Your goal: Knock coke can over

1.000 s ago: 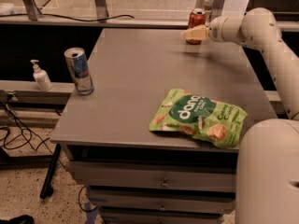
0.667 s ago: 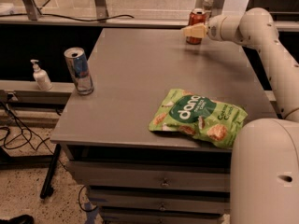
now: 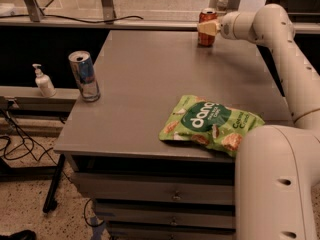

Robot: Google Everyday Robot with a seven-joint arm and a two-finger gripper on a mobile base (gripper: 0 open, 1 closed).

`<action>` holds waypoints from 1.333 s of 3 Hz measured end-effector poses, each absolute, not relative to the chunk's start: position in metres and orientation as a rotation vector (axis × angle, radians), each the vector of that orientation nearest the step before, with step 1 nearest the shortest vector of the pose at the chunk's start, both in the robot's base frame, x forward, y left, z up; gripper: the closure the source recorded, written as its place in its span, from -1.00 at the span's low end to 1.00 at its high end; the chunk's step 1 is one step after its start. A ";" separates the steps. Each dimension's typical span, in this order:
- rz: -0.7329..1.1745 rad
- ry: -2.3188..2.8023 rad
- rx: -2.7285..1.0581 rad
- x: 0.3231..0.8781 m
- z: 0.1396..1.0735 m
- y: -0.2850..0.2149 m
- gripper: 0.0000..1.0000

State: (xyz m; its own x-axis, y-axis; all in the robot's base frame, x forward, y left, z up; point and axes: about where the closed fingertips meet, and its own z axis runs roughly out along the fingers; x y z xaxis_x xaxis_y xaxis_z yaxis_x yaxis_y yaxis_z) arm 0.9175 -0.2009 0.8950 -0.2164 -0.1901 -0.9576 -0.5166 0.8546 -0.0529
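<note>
Claw (image 3: 206, 28) at upright coke can (image 3: 207, 16); green "dana" bag (image 3: 212, 124) nearer.

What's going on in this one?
The robot's arm reaches over the grey table, with its hand right at the coke can near the far edge; whether they touch is unclear. The can stands upright, not yet knocked over. A blue-and-silver can stands by the left edge, and a green snack bag lies near the front.
</note>
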 end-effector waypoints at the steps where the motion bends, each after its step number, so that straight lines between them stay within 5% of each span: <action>1: 0.314 1.807 -0.544 0.914 0.897 -0.210 0.74; 2: 0.326 1.813 -0.590 0.890 0.913 -0.220 1.00; 4: 0.337 1.836 -0.779 0.807 0.949 -0.239 1.00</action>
